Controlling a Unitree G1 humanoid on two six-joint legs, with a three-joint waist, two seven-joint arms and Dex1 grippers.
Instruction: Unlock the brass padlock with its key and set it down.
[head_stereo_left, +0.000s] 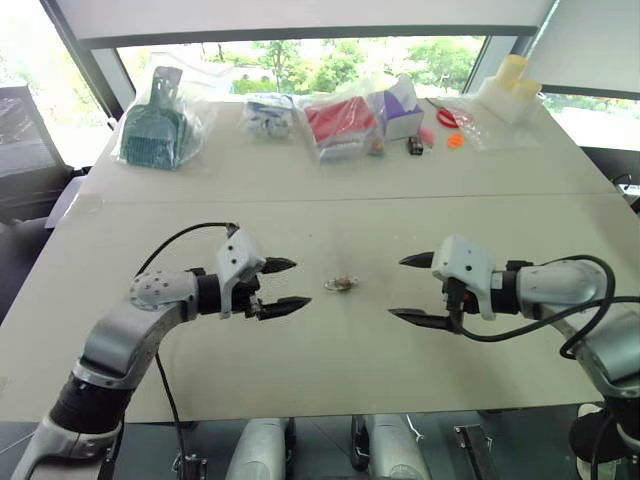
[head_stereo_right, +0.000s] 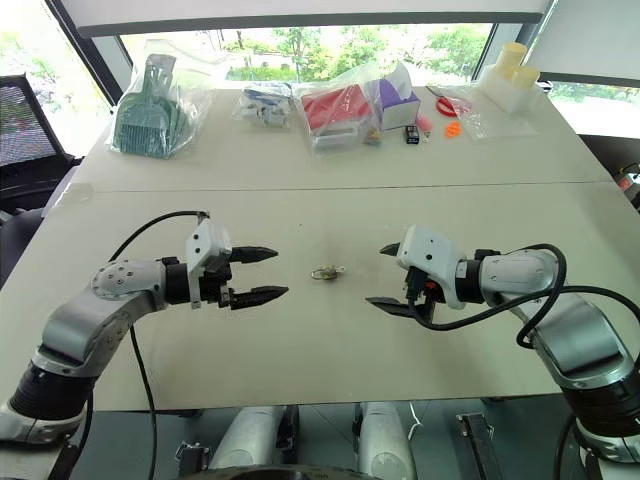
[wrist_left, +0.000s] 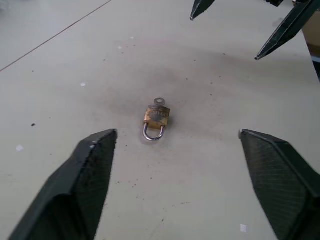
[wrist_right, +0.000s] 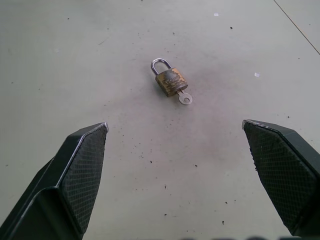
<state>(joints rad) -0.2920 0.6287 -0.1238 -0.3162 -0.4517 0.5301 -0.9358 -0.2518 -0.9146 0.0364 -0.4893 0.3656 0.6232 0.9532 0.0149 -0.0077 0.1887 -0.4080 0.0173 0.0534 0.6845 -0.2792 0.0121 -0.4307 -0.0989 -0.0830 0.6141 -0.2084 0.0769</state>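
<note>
The brass padlock (head_stereo_left: 340, 284) lies flat on the white table (head_stereo_left: 330, 350), midway between my two grippers. Its silvery loop (wrist_right: 160, 65) looks seated in the body and the small key (wrist_right: 184, 98) sticks out of the opposite end. My left gripper (head_stereo_left: 285, 285) hovers just left of the lock, open with nothing between its fingers. My right gripper (head_stereo_left: 413, 290) hovers just right of it, also open and empty. Both point inward at the lock. The lock (wrist_left: 156, 117) shows close up in both wrist views, touching neither gripper.
Along the far side of the table lie bagged items: a green dustpan set (head_stereo_left: 155, 125), a clear bag with small parts (head_stereo_left: 268, 115), a red and purple bundle (head_stereo_left: 360, 118), orange bits (head_stereo_left: 455, 140) and a white container (head_stereo_left: 508, 90). A seam (head_stereo_left: 330, 198) crosses the table.
</note>
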